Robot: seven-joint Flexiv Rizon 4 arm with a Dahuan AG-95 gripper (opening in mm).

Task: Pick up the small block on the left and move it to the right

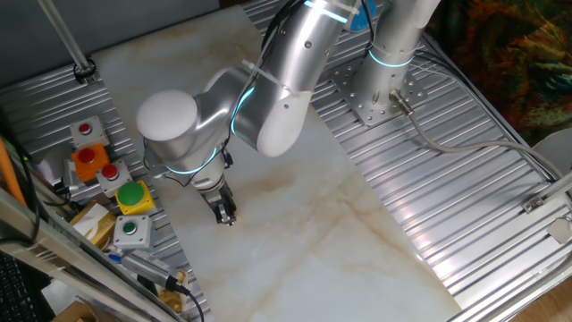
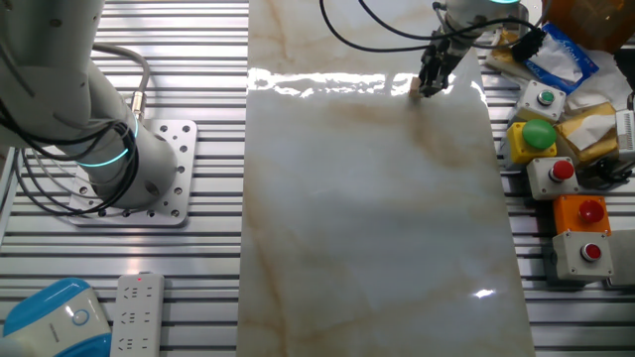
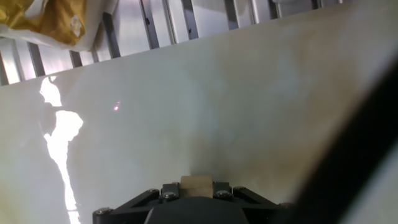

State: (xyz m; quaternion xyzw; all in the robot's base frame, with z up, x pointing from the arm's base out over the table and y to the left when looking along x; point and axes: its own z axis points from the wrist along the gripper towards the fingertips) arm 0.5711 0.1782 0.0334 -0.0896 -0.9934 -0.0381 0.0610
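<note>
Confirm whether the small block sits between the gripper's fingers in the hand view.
Yes, the small block sits between the gripper's fingers, just above the marble.

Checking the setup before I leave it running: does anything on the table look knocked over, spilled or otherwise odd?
Nothing stands out. The end effector is low over the marble slab, with the small block sitting squarely between its fingers. The push buttons stand upright in a row beside the slab. No spills show.

Glossy marble-look tabletop (image 2: pixel 377 228); ribbed metal frame (image 2: pixel 198 268)
</note>
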